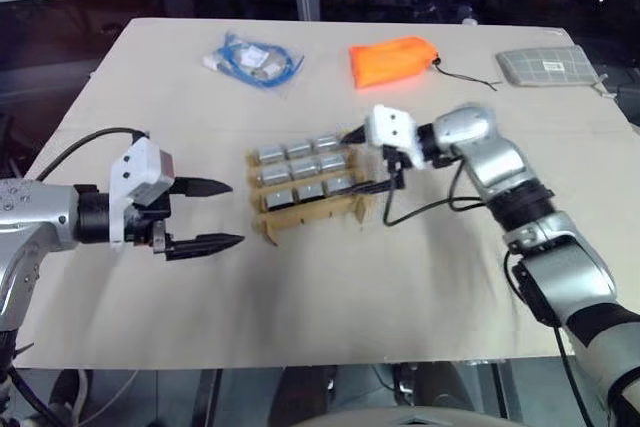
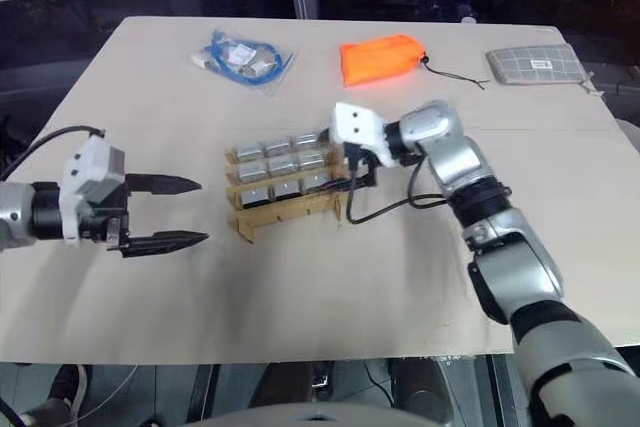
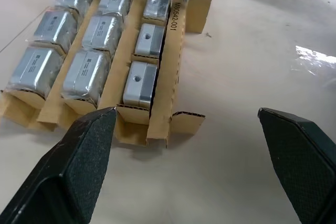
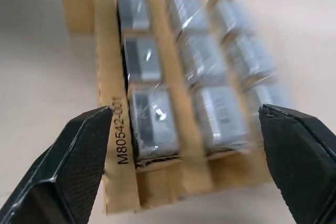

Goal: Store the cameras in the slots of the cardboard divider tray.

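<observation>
Right gripper (image 1: 372, 161), two black fingers spread wide, empty, poised at tan-brown cardboard divider tray (image 1: 312, 212), presumably just clear of a placed unit. Left gripper (image 1: 222, 215) likewise wide, empty, standing off beside tray. Small silver-grey cube cameras (image 3: 93, 70) seated in all nine slots, mid-table; storage judged complete.

1. The place looked like a robotics lab or test room.
2. A plain beige table (image 1: 330, 287) served as the work surface, with dark windows behind its far edge.
3. A bagged blue cable (image 1: 252, 59) lay at the far left.
</observation>
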Controlling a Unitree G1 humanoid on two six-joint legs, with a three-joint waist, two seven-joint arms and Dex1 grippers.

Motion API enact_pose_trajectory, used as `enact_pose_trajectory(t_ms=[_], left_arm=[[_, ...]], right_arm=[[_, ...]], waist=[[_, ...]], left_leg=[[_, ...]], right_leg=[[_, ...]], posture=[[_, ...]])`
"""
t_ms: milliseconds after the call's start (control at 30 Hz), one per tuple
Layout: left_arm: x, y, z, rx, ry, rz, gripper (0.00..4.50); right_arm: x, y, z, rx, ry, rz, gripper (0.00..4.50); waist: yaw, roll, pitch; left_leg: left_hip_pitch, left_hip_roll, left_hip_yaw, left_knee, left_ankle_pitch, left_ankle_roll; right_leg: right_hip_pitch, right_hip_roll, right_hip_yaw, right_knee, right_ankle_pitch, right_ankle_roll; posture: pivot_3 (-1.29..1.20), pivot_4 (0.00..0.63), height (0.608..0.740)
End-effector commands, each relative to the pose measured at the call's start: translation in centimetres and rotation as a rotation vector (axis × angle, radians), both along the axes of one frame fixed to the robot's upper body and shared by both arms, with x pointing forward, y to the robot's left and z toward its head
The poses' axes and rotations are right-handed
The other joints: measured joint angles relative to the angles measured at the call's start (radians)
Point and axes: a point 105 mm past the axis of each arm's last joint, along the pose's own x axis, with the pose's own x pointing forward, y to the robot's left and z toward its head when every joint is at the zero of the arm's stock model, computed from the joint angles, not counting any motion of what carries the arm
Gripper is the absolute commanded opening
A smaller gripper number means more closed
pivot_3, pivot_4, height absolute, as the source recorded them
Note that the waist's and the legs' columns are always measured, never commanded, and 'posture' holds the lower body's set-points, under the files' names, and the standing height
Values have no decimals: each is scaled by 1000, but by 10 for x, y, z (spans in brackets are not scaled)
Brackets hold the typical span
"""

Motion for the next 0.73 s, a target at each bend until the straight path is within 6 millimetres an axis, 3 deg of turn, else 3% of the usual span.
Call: enact_pose_trajectory(t_ms=[33, 133, 267, 400, 567, 733], left_arm=[[-12, -6, -11, 10, -42, 43, 4500], [-20, -13, -24, -16, -81, 89, 4500], [-46, -30, -51, -191, -9, 147, 4500], [-43, -22, -83, -252, -47, 303, 4500], [-39, -23, -98, -295, -108, 366, 4500], [-39, -28, -102, -314, -146, 374, 4500]], right_arm=[[-27, -37, 11, 143, 49, -55, 4435], [-44, -63, 2, 207, 128, -172, 4435], [-69, -110, -45, 165, 177, -402, 4435], [-103, -144, -87, 267, 204, -630, 4435], [-123, -167, -110, 290, 199, -803, 4435], [-130, -172, -119, 323, 183, -877, 4435]], waist=[[0, 0, 0], [0, 0, 0], [-3, -1, -1], [12, 0, -4], [11, 2, -9], [8, 0, -12]], left_leg=[[0, 0, 0, 0, 0, 0], [0, -1, 0, 0, 0, 1], [5, 0, 0, -1, -1, 1], [11, -1, 1, -3, -3, 5], [17, 1, 4, -1, -3, 5], [19, 4, 4, 1, -5, 1]], right_leg=[[0, -1, 0, 0, 0, 0], [0, -2, 0, 0, 0, 0], [3, -1, 1, 1, 0, 0], [9, -2, 1, 0, -1, 0], [11, -1, 4, 1, -3, -3], [12, -1, 4, 1, -3, -3]], posture=[[0, 150, 740], [0, 150, 740], [0, 150, 740], [0, 150, 740], [0, 150, 740], [0, 150, 740]])
